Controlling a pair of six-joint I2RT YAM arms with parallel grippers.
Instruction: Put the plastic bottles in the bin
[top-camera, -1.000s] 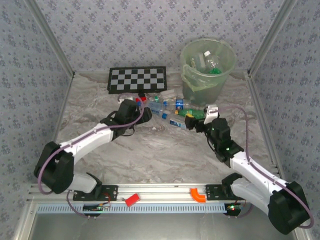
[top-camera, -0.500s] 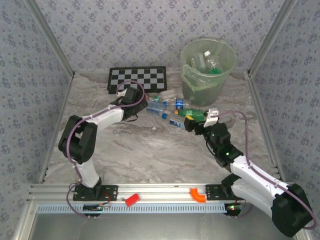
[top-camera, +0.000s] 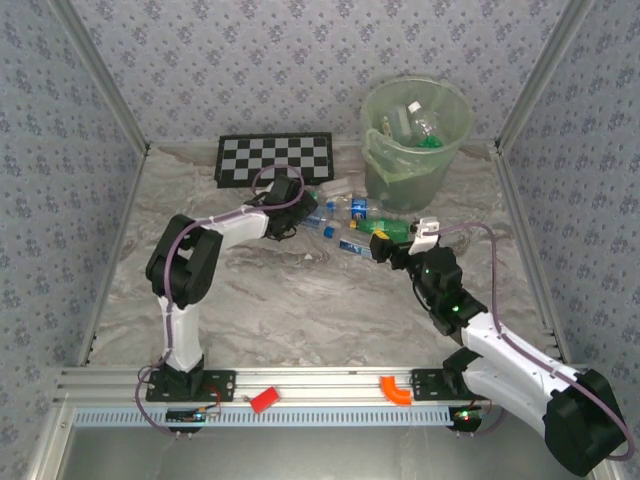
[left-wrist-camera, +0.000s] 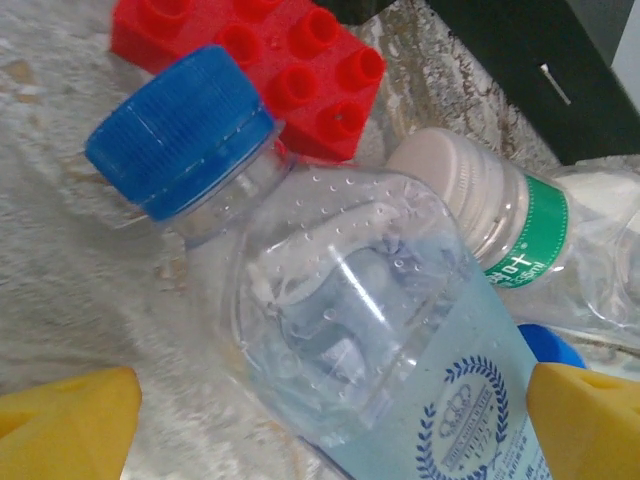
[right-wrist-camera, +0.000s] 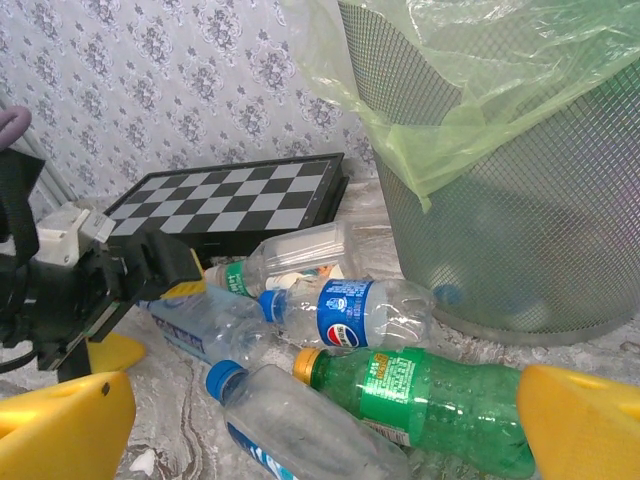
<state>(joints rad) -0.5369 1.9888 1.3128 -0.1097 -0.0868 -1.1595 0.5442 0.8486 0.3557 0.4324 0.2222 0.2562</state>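
Observation:
Several plastic bottles (top-camera: 350, 218) lie in a heap on the table in front of the pale-green bin (top-camera: 372, 108), which holds more bottles (top-camera: 421, 122). My left gripper (top-camera: 298, 212) is open, its yellow fingertips (left-wrist-camera: 62, 422) on either side of a clear bottle with a blue cap (left-wrist-camera: 330, 330); a white-capped, green-labelled bottle (left-wrist-camera: 500, 215) lies behind it. My right gripper (top-camera: 386, 248) is open and high above the table, with a green yellow-capped bottle (right-wrist-camera: 430, 395) and a clear blue-capped one (right-wrist-camera: 300, 425) seen between its fingers (right-wrist-camera: 585, 420). A Pepsi-labelled bottle (right-wrist-camera: 350, 315) lies beyond, near the bin (right-wrist-camera: 520, 200).
The chequered board (top-camera: 275, 157) lies flat behind the left gripper. A red block (left-wrist-camera: 290, 70) sits just past the blue cap. A red piece (top-camera: 263, 400) and an orange piece (top-camera: 397, 388) rest on the front rail. Patterned walls close in both sides.
The left arm has folded its elbow up and swung its gripper to the right, to the left end of the bottle heap. The right gripper has barely moved.

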